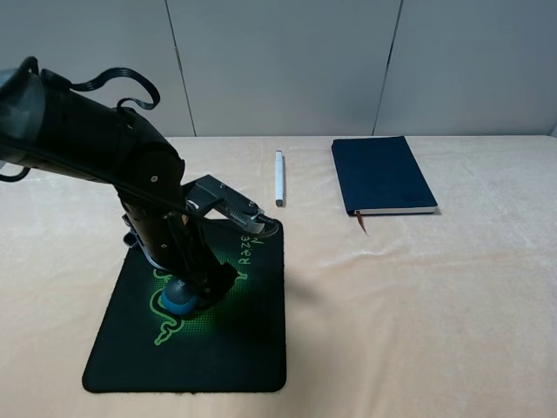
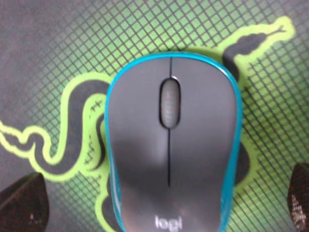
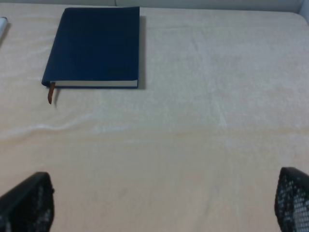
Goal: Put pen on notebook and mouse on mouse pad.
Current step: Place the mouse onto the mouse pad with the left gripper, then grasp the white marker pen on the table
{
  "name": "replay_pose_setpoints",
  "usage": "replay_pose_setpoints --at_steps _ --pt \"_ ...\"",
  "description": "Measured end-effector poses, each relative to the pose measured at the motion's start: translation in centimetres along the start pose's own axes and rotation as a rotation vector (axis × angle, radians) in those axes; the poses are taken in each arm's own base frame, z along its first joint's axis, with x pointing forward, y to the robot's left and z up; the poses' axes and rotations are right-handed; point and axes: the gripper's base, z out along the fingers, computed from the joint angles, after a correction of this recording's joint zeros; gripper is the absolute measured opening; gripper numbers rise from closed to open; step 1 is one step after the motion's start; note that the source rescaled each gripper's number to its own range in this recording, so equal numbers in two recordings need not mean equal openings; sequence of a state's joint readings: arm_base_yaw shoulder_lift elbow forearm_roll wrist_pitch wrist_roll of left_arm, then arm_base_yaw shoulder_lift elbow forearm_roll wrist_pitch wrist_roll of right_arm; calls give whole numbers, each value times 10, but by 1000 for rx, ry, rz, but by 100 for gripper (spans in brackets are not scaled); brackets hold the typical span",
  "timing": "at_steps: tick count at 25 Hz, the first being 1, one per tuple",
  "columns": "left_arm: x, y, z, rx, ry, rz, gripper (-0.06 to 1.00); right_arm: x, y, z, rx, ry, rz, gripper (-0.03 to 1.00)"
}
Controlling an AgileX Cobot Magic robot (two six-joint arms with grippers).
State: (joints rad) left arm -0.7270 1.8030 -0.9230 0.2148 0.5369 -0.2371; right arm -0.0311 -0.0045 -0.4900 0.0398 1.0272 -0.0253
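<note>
The dark grey mouse (image 2: 171, 145) with teal sides rests on the black mouse pad (image 1: 235, 344), on its green snake logo. My left gripper (image 1: 185, 292) hangs low over the mouse (image 1: 178, 302), open, with one fingertip (image 2: 21, 203) on each side and pad showing between finger and mouse. The white pen (image 1: 279, 178) lies on the cloth beyond the pad. To its right lies the navy notebook (image 1: 381, 174), shut, with nothing on it. My right gripper (image 3: 159, 200) is open above bare cloth, with the notebook (image 3: 94, 46) some way ahead of it. The right arm is out of the exterior view.
A cream cloth (image 1: 435, 305) covers the whole table. The left arm's dark body (image 1: 96, 148) leans in from the upper left over the pad's far-left corner. A grey panelled wall (image 1: 287, 61) closes off the back.
</note>
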Motion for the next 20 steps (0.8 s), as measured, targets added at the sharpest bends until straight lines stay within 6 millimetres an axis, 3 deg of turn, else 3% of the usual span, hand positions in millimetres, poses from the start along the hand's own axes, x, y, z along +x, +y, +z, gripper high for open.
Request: replay_pose_setpoints --at_steps 4,9,15,20 --pt "1 1 -18 16 -14 -33 100 0 0 0 0 0 0 100" --pt "11 6 -55 19 -48 -107 100 0 0 0 0 0 0 100" --pt "37 16 -105 9 -63 -193 100 0 0 0 0 0 0 100" --pt "69 25 -151 15 -114 -263 100 0 0 0 0 0 0 100"
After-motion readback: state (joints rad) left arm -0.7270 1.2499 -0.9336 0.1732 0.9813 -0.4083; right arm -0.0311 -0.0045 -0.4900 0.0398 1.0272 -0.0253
